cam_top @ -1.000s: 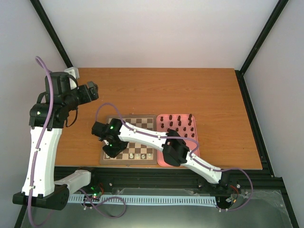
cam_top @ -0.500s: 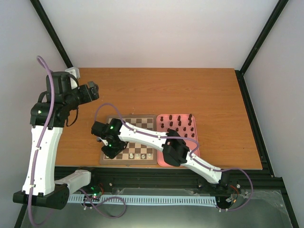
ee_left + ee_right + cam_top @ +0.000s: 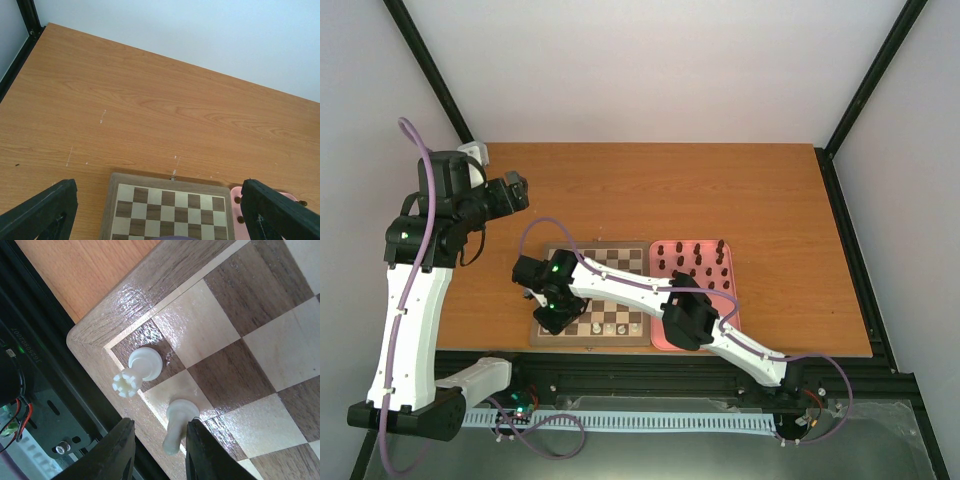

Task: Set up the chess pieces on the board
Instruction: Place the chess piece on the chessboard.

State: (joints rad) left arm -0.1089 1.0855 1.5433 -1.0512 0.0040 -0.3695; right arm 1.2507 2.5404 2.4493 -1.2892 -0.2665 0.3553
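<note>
The wooden chessboard [image 3: 620, 262] lies at the table's near middle, and its far part shows in the left wrist view [image 3: 170, 200]. Cream pieces [image 3: 610, 327] stand in its near row. My right gripper [image 3: 552, 318] hangs over the board's near left corner. In the right wrist view a cream rook [image 3: 145, 362] stands on the corner square. Beside it stands a second cream piece [image 3: 180, 422], between the parted fingers of my right gripper [image 3: 159, 432], close to the right finger. Dark pieces [image 3: 700, 262] stand in the pink tray. My left gripper [image 3: 517, 190] is open and empty, high above the table's left side.
The pink tray [image 3: 665, 340] lies against the board's right side, partly under my right arm. The table's near edge and a black frame rail [image 3: 55, 405] run just beyond the board's corner. Bare wooden tabletop [image 3: 150, 100] stretches behind the board.
My right gripper has shifted slightly toward the board's near left corner. The left arm has barely moved.
</note>
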